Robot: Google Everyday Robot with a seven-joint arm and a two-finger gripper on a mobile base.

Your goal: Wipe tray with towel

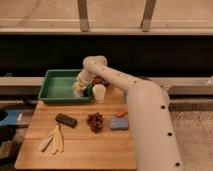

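A green tray (56,86) sits at the back left of the wooden table. My gripper (80,86) reaches down into the tray's right side, holding a pale towel (78,90) that hangs down to the tray floor. The white arm (125,85) stretches from the lower right across the table to the tray. The gripper's tip is mostly hidden by the wrist and the towel.
A white cup (99,93) stands just right of the tray. On the table lie a black bar (66,120), a bunch of dark grapes (95,121), a blue sponge (119,124), an orange piece (121,113) and a pale banana-like object (53,141).
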